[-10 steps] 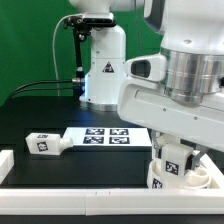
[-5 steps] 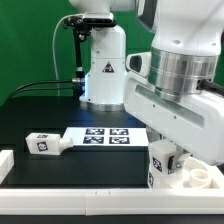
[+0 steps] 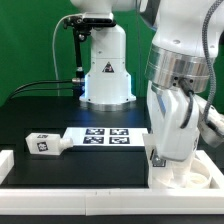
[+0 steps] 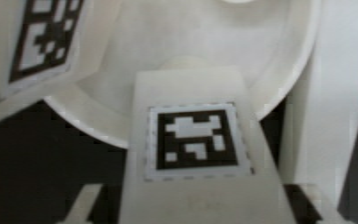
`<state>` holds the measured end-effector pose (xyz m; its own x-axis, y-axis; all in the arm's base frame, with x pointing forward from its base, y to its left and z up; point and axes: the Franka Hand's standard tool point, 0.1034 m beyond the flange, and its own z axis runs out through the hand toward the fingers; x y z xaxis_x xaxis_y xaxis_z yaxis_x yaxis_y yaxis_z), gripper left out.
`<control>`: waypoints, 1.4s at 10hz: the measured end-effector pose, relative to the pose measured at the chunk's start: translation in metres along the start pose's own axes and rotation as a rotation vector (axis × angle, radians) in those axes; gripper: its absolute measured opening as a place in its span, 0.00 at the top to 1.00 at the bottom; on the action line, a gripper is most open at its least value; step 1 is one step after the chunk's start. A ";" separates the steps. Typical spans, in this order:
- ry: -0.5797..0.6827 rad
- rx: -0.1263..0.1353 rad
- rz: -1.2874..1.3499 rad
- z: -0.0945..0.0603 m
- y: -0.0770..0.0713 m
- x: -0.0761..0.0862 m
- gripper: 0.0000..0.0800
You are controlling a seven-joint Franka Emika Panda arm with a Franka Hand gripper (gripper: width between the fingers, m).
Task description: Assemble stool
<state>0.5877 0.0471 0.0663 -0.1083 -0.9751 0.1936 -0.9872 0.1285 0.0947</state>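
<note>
Jaws stand partly closed on the flanks of a chunky white leg point(image 4: 194, 90), and the gripper point(image 3: 166, 150) holds it down over the round seat point(image 3: 198, 178) at the exterior view's right.

From the exterior view's left, a short white rail point(image 3: 6, 162) marks the edge of the black table point(image 3: 100, 165). Just beside it a loose leg point(image 3: 42, 143) lies on its side, its end touching or nearly touching the marker board point(image 3: 100, 136). A bare strip of table between that board and the long front rail point(image 3: 90, 192) is the widest free room in the scene. At the right the seat sits tight against the front rail with little slack on that side. The wrist and hand cover most of the seat, and only a sliver of the held leg shows at the hand's left edge.

The wrist view gives what the arm hides. It shows the square tag on the held leg face-on, and the seat's curved rim point(image 4: 96, 100) spreading behind it with another leg's tag in view. The leg's far end lies against the disc, but I cannot tell whether it is seated in the seat. The loose leg and board appear only in the exterior view.
</note>
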 end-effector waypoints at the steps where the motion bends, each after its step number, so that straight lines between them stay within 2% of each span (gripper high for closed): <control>1: 0.009 -0.001 0.022 0.001 0.002 0.001 0.58; 2: 0.010 0.000 0.018 0.001 0.002 0.001 0.58; 3: 0.010 -0.001 0.016 0.002 0.002 0.001 0.46; 4: 0.011 -0.002 0.015 0.002 0.002 0.001 0.46; 5: 0.005 0.008 -0.009 -0.001 0.000 0.002 0.27; 6: -0.022 0.037 -0.032 -0.016 0.000 0.009 0.20; 8: -0.056 0.075 -0.101 -0.035 0.003 0.032 0.19; 9: -0.055 0.085 -0.098 -0.036 0.002 0.039 0.19; 14: -0.050 0.080 -0.113 -0.031 0.004 0.034 0.19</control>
<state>0.5841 0.0197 0.1038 0.0002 -0.9906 0.1372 -0.9994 0.0045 0.0341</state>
